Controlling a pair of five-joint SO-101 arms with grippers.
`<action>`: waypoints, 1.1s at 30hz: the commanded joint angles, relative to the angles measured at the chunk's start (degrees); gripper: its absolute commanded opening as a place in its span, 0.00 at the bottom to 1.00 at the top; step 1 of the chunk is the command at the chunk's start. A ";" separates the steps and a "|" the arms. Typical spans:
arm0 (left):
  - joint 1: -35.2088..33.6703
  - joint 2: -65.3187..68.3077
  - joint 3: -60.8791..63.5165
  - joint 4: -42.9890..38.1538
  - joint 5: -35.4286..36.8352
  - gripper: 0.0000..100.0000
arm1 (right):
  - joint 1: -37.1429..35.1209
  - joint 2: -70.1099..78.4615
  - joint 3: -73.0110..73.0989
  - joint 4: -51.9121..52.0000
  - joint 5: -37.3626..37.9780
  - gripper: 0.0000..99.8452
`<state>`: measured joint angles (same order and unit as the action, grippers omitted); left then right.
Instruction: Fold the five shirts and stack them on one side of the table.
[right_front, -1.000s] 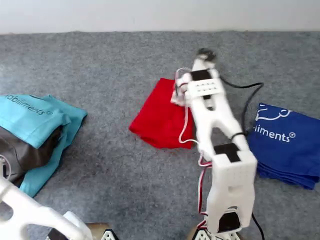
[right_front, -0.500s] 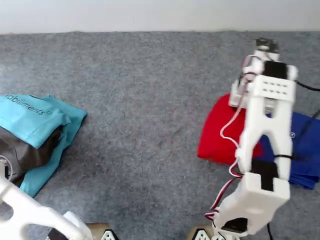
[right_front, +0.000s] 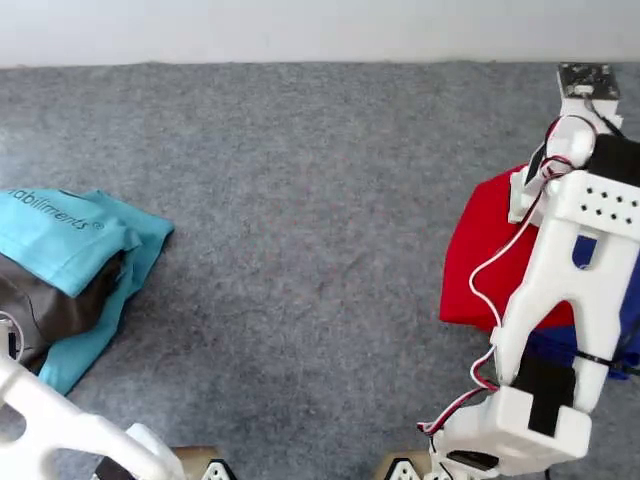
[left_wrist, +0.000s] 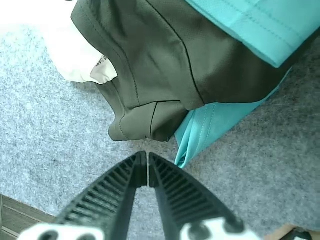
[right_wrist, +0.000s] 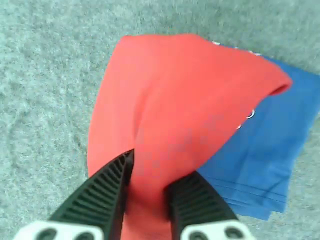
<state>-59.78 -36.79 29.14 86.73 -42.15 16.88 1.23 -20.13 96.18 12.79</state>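
Note:
My right gripper (right_wrist: 145, 195) is shut on the folded red shirt (right_wrist: 175, 110), pinching a ridge of its cloth. The red shirt (right_front: 485, 250) hangs partly over the folded blue shirt (right_wrist: 270, 155) at the table's right side, under the white right arm (right_front: 570, 290). At the left side lies a pile with a teal shirt (right_front: 70, 240) on top of a dark brown shirt (right_front: 50, 300). My left gripper (left_wrist: 148, 172) is shut and empty, just short of the brown shirt (left_wrist: 170, 65), the teal shirt (left_wrist: 210, 125) and a cream shirt (left_wrist: 60, 45).
Grey carpet-like cloth (right_front: 300, 200) covers the table, with a pale wall along the far edge. The left arm's white base (right_front: 60, 430) sits at the near left corner. Wires run along the right arm.
The right arm has swung right, carrying the red shirt from the table's middle over onto the blue shirt. The left pile and left arm have stayed put.

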 joint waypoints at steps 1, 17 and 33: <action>0.09 -1.32 -0.31 -0.62 -0.44 0.02 | 3.47 -2.95 -1.23 -0.13 1.76 0.01; -0.09 -1.32 -0.22 -0.44 -0.44 0.02 | 14.37 18.42 -1.23 -14.81 9.67 0.19; -0.09 -1.41 -2.86 2.37 -0.44 0.02 | 12.79 0.04 -7.21 6.46 0.26 0.39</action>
<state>-59.78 -36.79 29.14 88.75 -42.42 30.68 5.63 -25.32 98.81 13.76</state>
